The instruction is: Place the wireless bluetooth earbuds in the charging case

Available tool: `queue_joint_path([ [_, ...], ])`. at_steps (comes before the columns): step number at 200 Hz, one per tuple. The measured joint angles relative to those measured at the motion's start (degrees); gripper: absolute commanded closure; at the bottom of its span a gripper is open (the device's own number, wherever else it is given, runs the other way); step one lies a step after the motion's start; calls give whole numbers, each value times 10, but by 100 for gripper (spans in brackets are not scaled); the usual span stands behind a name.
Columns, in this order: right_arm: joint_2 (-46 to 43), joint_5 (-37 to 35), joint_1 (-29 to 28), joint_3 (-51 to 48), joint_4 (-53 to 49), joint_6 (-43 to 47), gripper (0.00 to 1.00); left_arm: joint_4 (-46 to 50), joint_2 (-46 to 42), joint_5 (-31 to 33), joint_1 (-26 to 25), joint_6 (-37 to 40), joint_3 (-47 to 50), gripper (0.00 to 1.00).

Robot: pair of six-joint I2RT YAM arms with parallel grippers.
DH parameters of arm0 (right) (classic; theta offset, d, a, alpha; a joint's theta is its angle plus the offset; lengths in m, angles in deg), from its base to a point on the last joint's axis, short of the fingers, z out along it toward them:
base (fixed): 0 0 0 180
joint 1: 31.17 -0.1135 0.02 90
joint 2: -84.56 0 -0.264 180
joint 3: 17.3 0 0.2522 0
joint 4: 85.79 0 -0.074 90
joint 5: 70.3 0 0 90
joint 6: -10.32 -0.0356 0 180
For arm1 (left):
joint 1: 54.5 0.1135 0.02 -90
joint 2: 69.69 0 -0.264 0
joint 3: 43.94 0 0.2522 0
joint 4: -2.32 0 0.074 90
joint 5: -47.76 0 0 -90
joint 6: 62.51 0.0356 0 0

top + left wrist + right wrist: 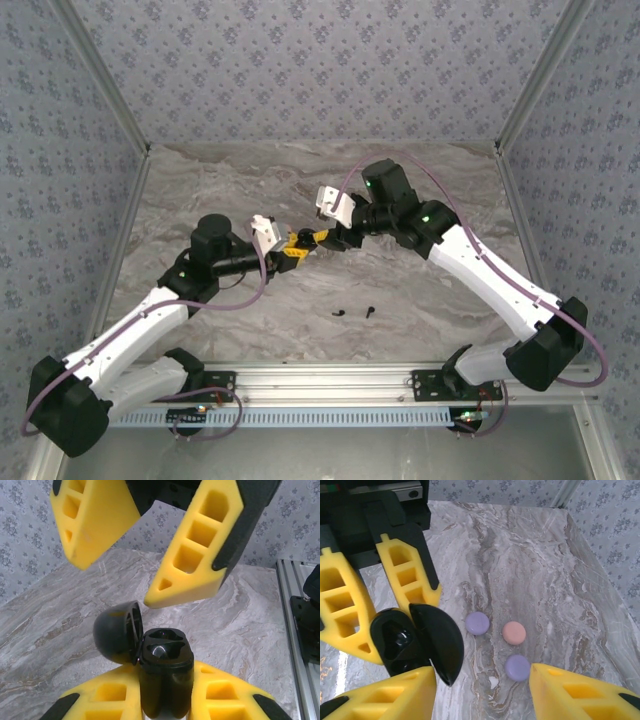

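- The left claw (290, 249) is clenched on the charging case (165, 665). It holds the case upright in the air above the middle of the tabletop (250, 180), mouth up.
- There is one open case, black, with its lid (116, 637) hinged back to the left. It has two wells, which look empty, though the dark gloss makes that uncertain.
- The right claw (480, 677) is released, fingers apart with nothing between them. It hangs just above and beside the case mouth.
- There are two black earbuds (340, 314) (369, 311) lying loose on the tabletop, close together. They are on the base side of both claws and a little to the right.
- My judgement is that the free right claw must reach back and down for them.
- The left one's stem points roughly left, the right one's toward the base.
- There are three closed round cases, two lilac (478, 623) (517, 667) and one pink (514, 633). They sit near one another on the tabletop under the right claw.
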Motion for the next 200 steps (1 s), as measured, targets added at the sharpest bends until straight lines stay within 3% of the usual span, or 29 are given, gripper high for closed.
queue_joint_path([
  [44, -9, 0, 6, 0, -2, -11, 44, 0, 0, 2, -3, -4, 0, 93],
  [74, -55, -20, 22, -15, 1, -62, 32, -15, -6, 25, -3, -23, 14, 94],
  [108, -101, -80, 35, -70, 1, -208, 36, -45, -28, 54, -3, -66, 69, 95],
  [146, -63, -143, 32, -162, -29, -407, 46, -60, -64, 89, -3, -103, 104, 96],
  [200, 6, -210, -66, -254, -38, -622, 50, -71, -110, 130, -3, -121, 132, 96],
])
